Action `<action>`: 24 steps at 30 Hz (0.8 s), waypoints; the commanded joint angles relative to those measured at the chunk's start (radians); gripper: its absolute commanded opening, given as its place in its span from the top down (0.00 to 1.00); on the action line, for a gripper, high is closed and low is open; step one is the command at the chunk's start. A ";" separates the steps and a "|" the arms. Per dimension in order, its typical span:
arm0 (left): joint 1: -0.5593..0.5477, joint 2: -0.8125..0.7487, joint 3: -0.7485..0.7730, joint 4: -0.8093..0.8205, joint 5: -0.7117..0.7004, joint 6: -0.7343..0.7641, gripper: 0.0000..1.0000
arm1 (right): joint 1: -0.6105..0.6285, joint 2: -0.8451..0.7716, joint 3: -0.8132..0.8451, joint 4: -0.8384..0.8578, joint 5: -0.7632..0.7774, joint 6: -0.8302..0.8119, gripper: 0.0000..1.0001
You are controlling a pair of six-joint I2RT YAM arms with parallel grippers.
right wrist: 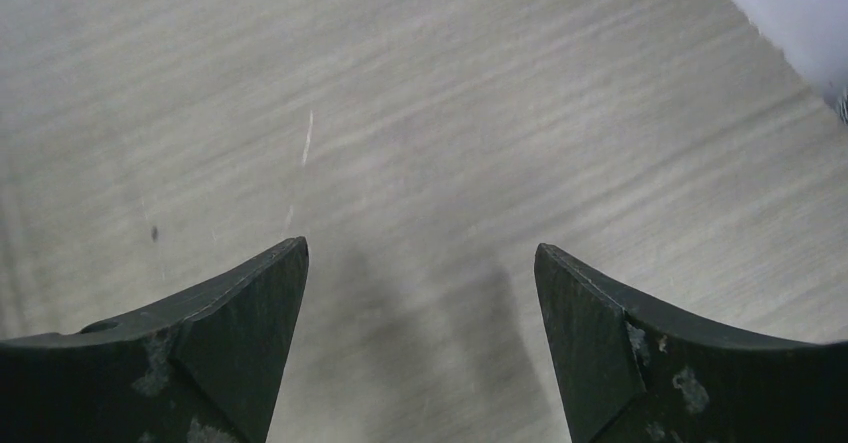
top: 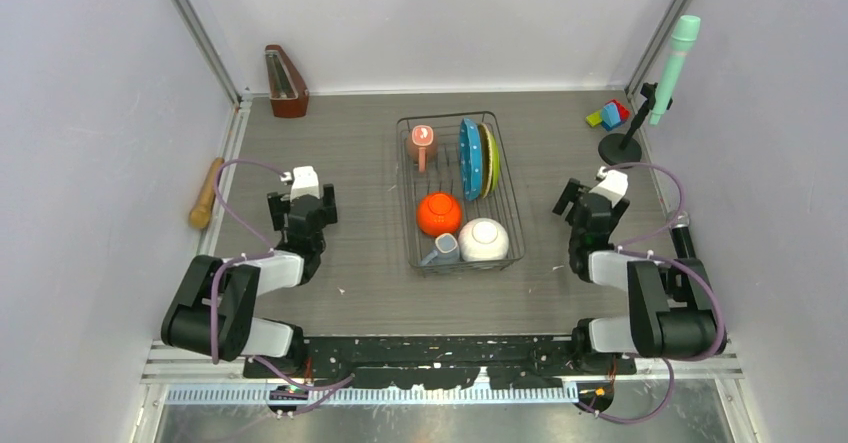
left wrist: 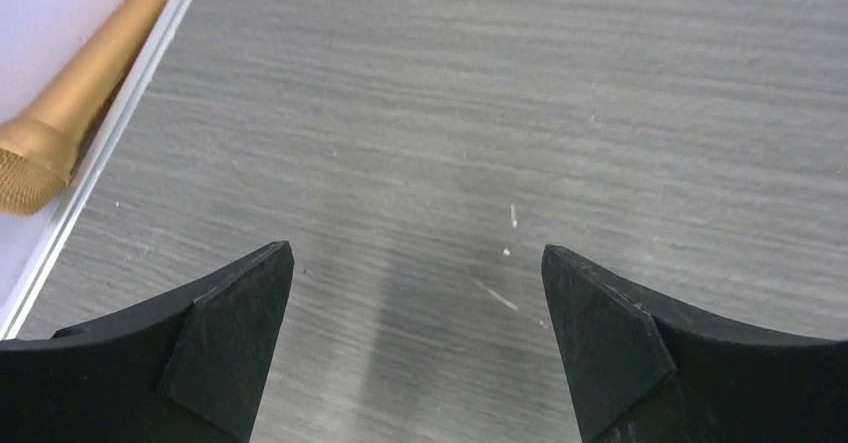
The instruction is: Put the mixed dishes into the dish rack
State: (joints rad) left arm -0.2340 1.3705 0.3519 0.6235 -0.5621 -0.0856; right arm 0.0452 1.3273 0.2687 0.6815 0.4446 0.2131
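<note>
The dark wire dish rack (top: 512, 203) stands at the table's middle. Inside it are an orange bowl (top: 439, 214), a white bowl (top: 483, 240), a small grey-blue mug (top: 441, 251), a pink floral mug (top: 423, 143), and a blue-rimmed plate (top: 469, 158) upright beside a lime-green plate (top: 489, 160). My left gripper (top: 303, 185) hovers left of the rack, open and empty; the left wrist view shows its jaws (left wrist: 418, 253) wide apart over bare table. My right gripper (top: 603, 189) sits right of the rack, open with nothing between its fingers (right wrist: 420, 248).
A golden-brown microphone lies along the left wall, its end (left wrist: 60, 128) visible in the left wrist view. A brown metronome-like object (top: 286, 82) stands at the back left. Coloured toy blocks (top: 608, 115) and a mint-green microphone on a stand (top: 662, 81) occupy the back right corner.
</note>
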 commanded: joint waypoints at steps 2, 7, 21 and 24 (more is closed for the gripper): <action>0.026 0.003 -0.057 0.298 0.080 0.079 0.00 | -0.095 0.054 0.115 0.040 -0.164 0.005 0.11; 0.059 0.229 -0.104 0.629 0.222 0.149 0.01 | -0.115 0.220 0.035 0.356 -0.178 0.001 0.11; 0.085 0.188 -0.019 0.401 0.203 0.093 0.01 | -0.113 0.220 0.061 0.307 -0.183 -0.001 0.00; 0.085 0.188 -0.019 0.401 0.204 0.093 0.01 | -0.113 0.222 0.062 0.309 -0.184 -0.001 0.00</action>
State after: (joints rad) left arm -0.1547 1.5761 0.3103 0.9886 -0.3626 0.0082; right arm -0.0685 1.5604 0.3199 0.9207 0.2623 0.2157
